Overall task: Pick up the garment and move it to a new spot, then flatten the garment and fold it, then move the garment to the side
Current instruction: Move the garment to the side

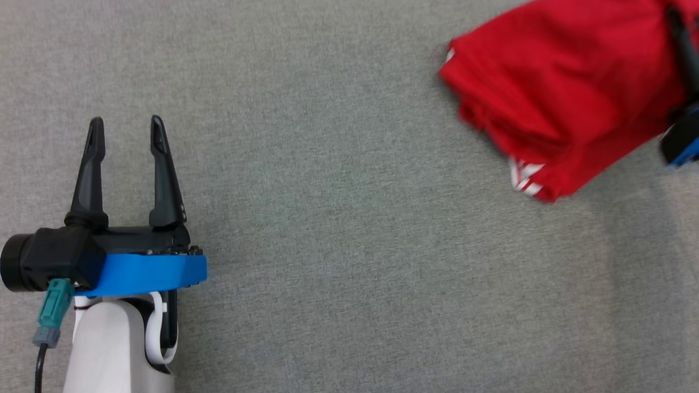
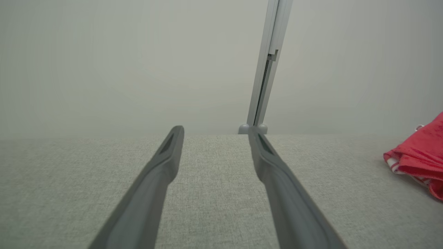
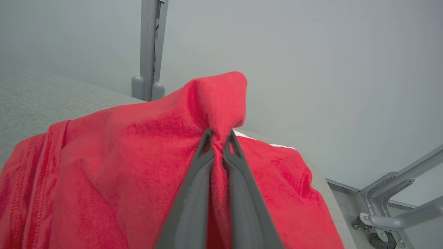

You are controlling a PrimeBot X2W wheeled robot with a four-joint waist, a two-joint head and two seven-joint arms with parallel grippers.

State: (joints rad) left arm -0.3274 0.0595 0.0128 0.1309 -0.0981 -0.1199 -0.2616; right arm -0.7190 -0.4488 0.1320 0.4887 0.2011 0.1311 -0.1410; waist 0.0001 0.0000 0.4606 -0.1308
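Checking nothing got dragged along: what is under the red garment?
Grey fabric surface extends around and beneath the red garment, which the right gripper pinches by a raised fold. White striped trim peeks from its lower edge. Anything beneath the bundled layers is covered.

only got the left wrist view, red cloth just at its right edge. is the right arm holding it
observer: yes, the right gripper has its jaws shut on a fold of the red garment.
operator: where on it
observer: on its right side, away from the left gripper; the pinched fold stands up in a peak.
operator: anything past the table there
observer: a grey wheeled frame on the floor beyond the table edge.
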